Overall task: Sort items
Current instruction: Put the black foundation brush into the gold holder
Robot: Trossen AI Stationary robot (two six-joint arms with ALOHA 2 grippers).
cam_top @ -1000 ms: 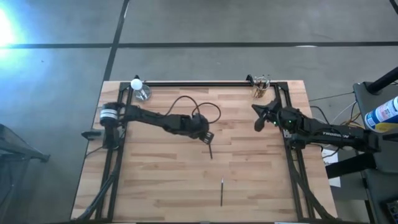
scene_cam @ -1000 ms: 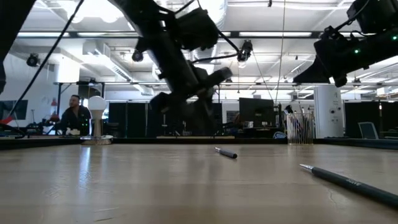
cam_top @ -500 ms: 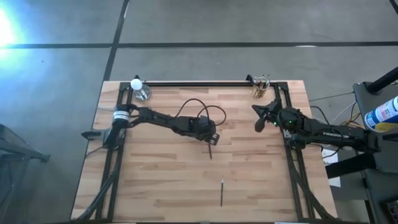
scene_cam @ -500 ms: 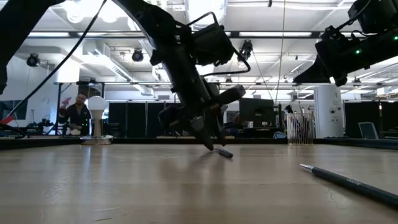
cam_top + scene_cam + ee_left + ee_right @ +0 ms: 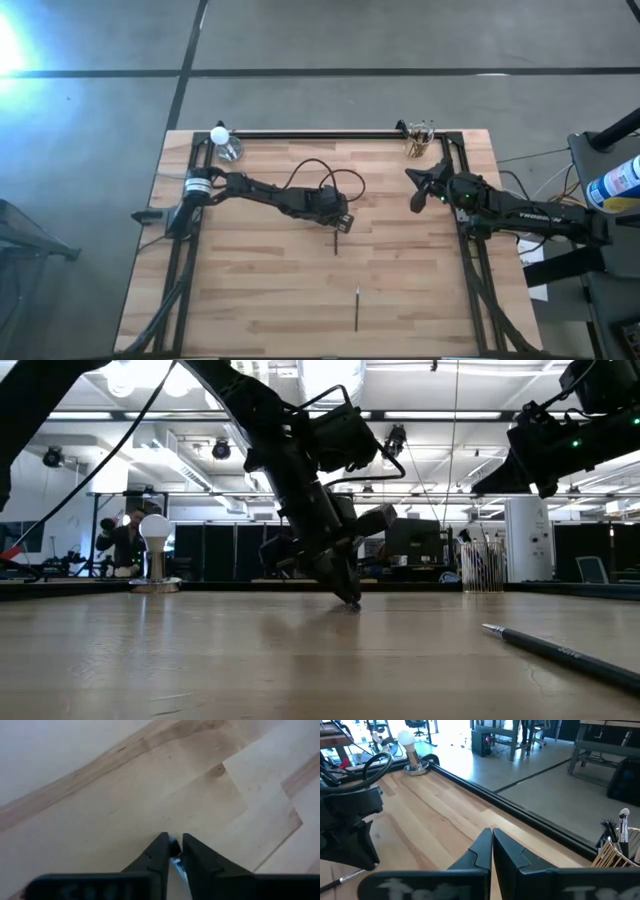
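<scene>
One thin dark stick [image 5: 337, 243] lies mid-table, its far end under my left gripper [image 5: 340, 224], which is shut on it with its tips down at the wood [image 5: 348, 598]. In the left wrist view the stick [image 5: 175, 854] shows between the two fingers. A second dark stick [image 5: 357, 308] lies flat nearer the near edge, also in the low view [image 5: 560, 653]. My right gripper [image 5: 415, 196] hangs shut above the right side of the table, touching nothing [image 5: 492, 840]. My left gripper pinches the stick's far end [image 5: 174, 851] between its two fingers [image 5: 159, 854], coming from above and slanting down from the table's left. The fingers lie across the stick. The rest of the stick [image 5: 336, 249] rests on the table, pointing toward the near edge.
A gold wire cup holding several brushes [image 5: 420, 140] stands at the far right corner. A lamp [image 5: 229, 150] with a white bulb [image 5: 218, 133] on top of its metal base stands at the far left corner. A black cable [image 5: 320, 172] loops over my left arm. A person shows in the room beyond [image 5: 122, 545].
My left gripper has moved toward the right and near edges and come down until its tips reach the table at the stick's far end. The stick has turned slightly and now points more squarely at the near edge.
</scene>
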